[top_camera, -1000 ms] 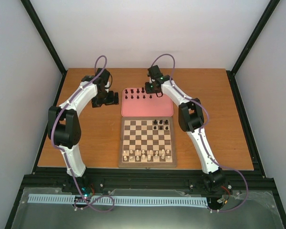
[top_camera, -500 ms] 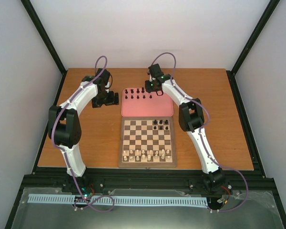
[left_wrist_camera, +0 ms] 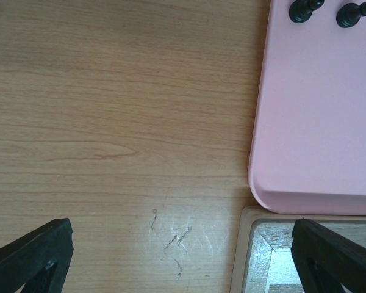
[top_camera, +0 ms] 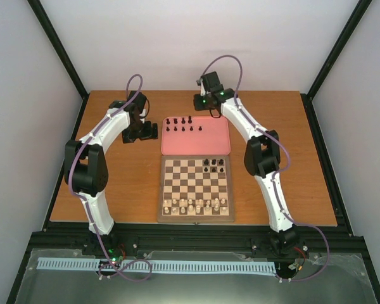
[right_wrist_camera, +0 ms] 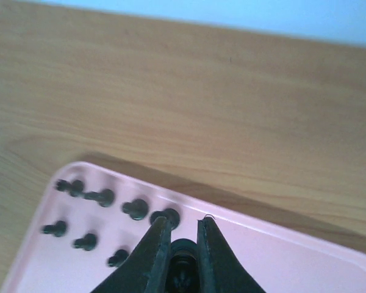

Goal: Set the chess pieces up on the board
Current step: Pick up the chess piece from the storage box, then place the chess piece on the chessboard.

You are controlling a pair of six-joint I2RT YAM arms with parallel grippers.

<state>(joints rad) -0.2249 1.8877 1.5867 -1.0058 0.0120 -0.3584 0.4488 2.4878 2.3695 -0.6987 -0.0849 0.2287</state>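
Hanging wide open, left gripper [left_wrist_camera: 183, 256] sits over table [left_wrist_camera: 110, 122], just beside pink tray [top_camera: 196, 144]. Black chess pieces [top_camera: 182, 128] stand in two rows at tray's far end; a few more on board [top_camera: 195, 220], far right. Right gripper [right_wrist_camera: 184, 224], above tray, pinches one black piece [right_wrist_camera: 183, 259].

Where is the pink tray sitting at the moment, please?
In the top view, the pink tray lies mid-table, directly beyond the far edge of the chessboard, with the left gripper just left of it.
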